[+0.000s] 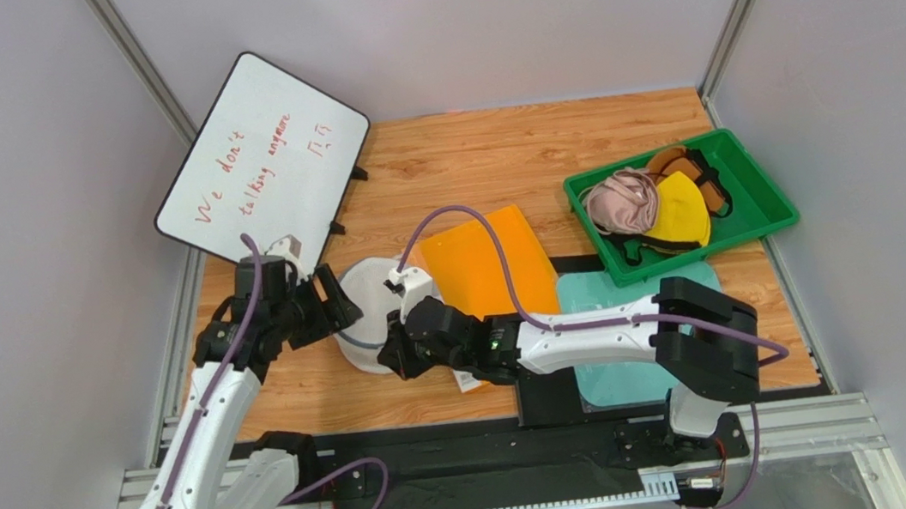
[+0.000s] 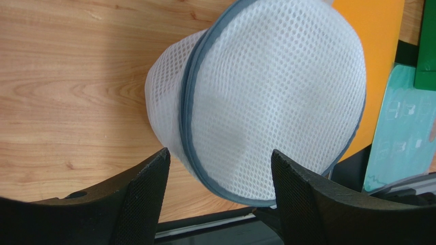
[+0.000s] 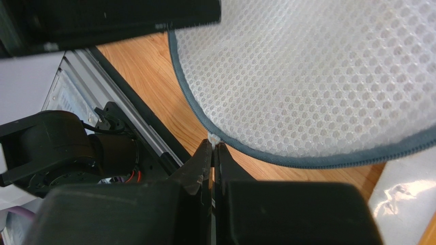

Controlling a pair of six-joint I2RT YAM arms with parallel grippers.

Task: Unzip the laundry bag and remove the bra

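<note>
The laundry bag (image 2: 276, 97) lies just ahead of the spread jaws of the left gripper (image 2: 220, 153). The right gripper (image 3: 213, 149), closed, pinches the zipper pull (image 3: 213, 138) toward the near edge of the table (image 1: 612, 131).

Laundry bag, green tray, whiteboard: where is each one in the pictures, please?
laundry bag (image 2: 276, 92), left wrist view, middle of its mesh lid.
green tray (image 1: 747, 203), top view, bare floor near its right rim.
whiteboard (image 1: 259, 162), top view, middle of its white face.

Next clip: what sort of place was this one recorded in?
Most likely a robot-lab test booth, not a home laundry: plain grey partition walls box in a wooden table, a left arm and right arm are bolted to an aluminium rail, and a handwritten whiteboard leans at the back.
</note>
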